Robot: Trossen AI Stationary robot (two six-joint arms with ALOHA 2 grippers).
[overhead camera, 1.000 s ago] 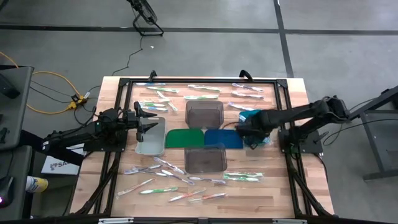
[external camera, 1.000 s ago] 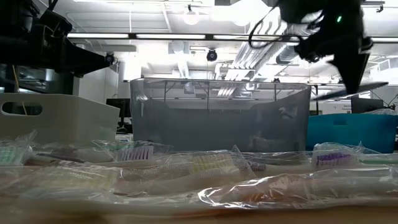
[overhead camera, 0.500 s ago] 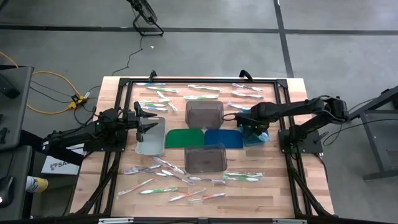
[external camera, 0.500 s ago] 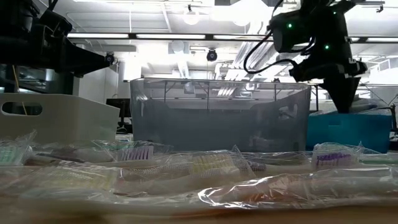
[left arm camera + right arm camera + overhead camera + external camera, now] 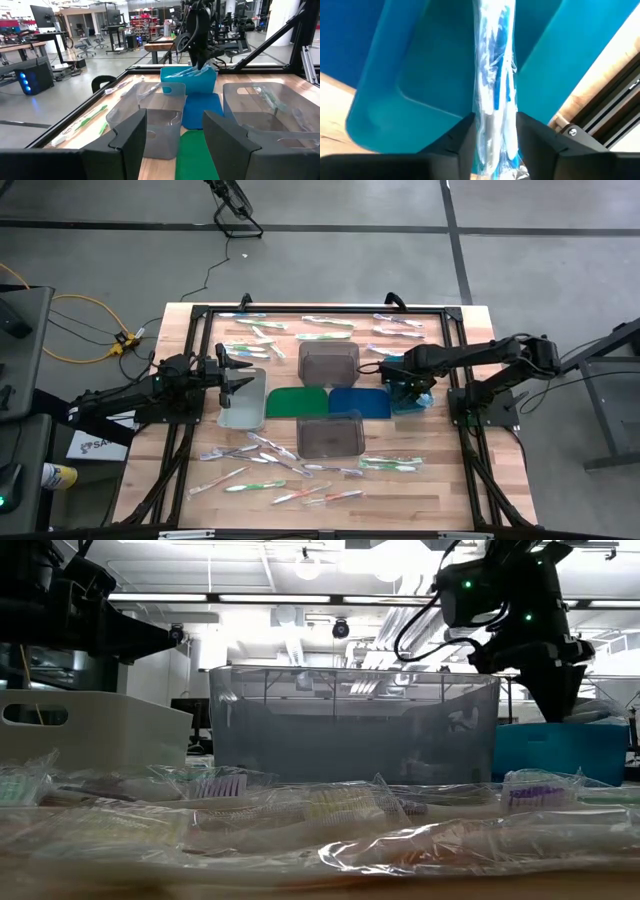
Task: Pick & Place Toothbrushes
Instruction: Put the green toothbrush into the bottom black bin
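Along the near edge of the table [image 5: 150, 470], many wrapped toothbrushes [image 5: 262, 470] lie loose, and from table height their crinkly wrappers blur together so single ones are hard to pick out. Farther in, by the left edge, the left gripper [image 5: 245, 376] hangs over the pale bin [image 5: 243, 412] with its fingers apart and nothing between them. By the right edge the right gripper [image 5: 405, 378] is over the teal bin [image 5: 412, 400] with a wrapped blue toothbrush [image 5: 494, 75] in its jaws, cut off at both ends, and I cannot tell if it is squeezed or loose.
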